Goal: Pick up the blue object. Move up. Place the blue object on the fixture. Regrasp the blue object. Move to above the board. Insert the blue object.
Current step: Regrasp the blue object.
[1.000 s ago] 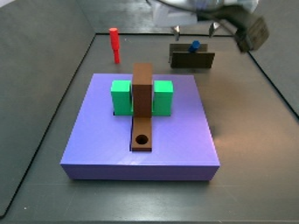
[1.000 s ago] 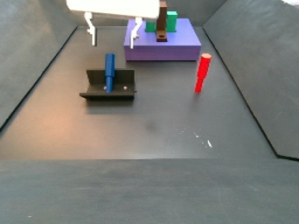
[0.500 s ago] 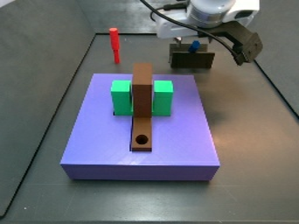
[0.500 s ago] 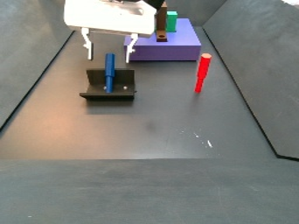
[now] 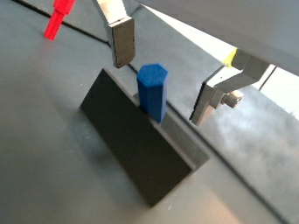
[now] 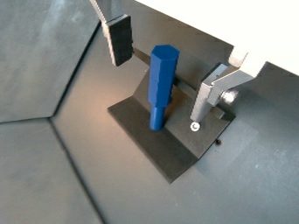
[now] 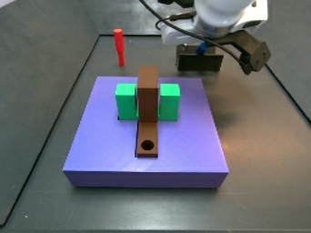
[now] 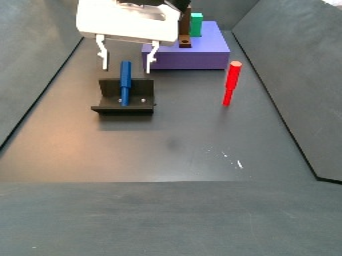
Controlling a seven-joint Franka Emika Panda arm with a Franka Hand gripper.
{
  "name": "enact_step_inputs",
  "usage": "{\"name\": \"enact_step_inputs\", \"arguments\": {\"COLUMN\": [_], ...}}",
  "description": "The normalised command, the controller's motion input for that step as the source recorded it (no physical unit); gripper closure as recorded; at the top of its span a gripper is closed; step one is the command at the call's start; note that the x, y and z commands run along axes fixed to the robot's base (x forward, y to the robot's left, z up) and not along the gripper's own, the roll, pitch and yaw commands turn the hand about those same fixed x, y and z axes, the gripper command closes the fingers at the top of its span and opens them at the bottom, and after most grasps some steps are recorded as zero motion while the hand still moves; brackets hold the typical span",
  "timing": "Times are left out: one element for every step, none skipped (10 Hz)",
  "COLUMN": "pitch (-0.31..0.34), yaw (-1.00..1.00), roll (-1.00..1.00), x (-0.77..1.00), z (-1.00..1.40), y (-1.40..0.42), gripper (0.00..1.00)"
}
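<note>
— Closest to the hand?

— The gripper [image 6: 163,66], hanging spread wide and holding nothing. Silver plate fingers [image 5: 121,39] with dark pads on either side of the blue object [image 6: 159,86], a clear gap on each side, no contact in both wrist views.

— And the peg itself?

— Standing between the fingers, leaning against the upright wall of the fixture [image 6: 152,140], lower end on the base plate. Same in a wrist view [image 5: 153,89], with the fixture [image 5: 138,147] directly below the hand. In a side view the gripper [image 8: 128,52] just above the blue object [image 8: 126,82], which leans on the fixture [image 8: 123,102].

— Further out?

— A red peg [image 8: 231,83] upright on the floor, off to one side of the hand, well apart from the fixture; also seen in a wrist view [image 5: 58,19] and in a side view [image 7: 119,45]. Beyond the hand, the board [image 8: 203,52]. In a side view the board [image 7: 183,150] with green blocks [image 7: 125,100] flanking a long brown bar [image 7: 147,105], a round hole [image 7: 148,145] at the bar's near end. There, the gripper [image 7: 206,41] in front of the fixture [image 7: 197,62], fingers mostly hidden.
</note>
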Motion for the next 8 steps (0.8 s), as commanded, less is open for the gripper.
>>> {"name": "enact_step_inputs", "arguments": {"pitch": [0.0, 0.0, 0.0, 0.0, 0.0, 0.0, -0.003, 0.0], "yaw": [0.06, 0.05, 0.04, 0.06, 0.1, 0.13, 0.12, 0.06], "roll": [0.28, 0.22, 0.22, 0.22, 0.29, 0.26, 0.24, 0.1], "x": [0.1, 0.08, 0.08, 0.06, 0.02, 0.0, 0.0, 0.0], "z": [-0.14, -0.17, -0.14, -0.08, -0.04, 0.0, -0.01, -0.09], "y": [0.0, -0.01, -0.03, -0.03, -0.13, -0.2, -0.17, 0.0], "gripper": [0.0, 0.0, 0.0, 0.0, 0.0, 0.0, 0.0, 0.0]}}
